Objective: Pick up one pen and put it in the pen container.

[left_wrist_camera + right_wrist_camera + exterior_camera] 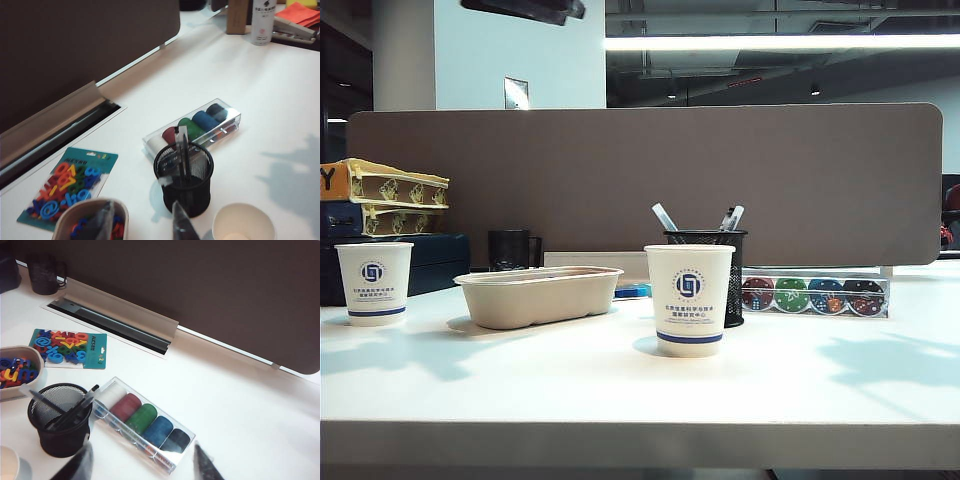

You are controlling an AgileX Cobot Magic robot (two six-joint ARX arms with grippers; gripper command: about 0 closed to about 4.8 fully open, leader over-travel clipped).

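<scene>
Pen (55, 409) inside pen container (60, 427).

White tabletop (620, 395) before a brown partition (650, 180). Near centre, a white paper cup (689, 298) with blue logo — just behind it, the pen container (733, 314), black mesh, pens poking out. Left of these, a beige oval tray (538, 294), a black mug (510, 249), another paper cup (374, 282). Right — a clear box of coloured discs (814, 294).
</scene>
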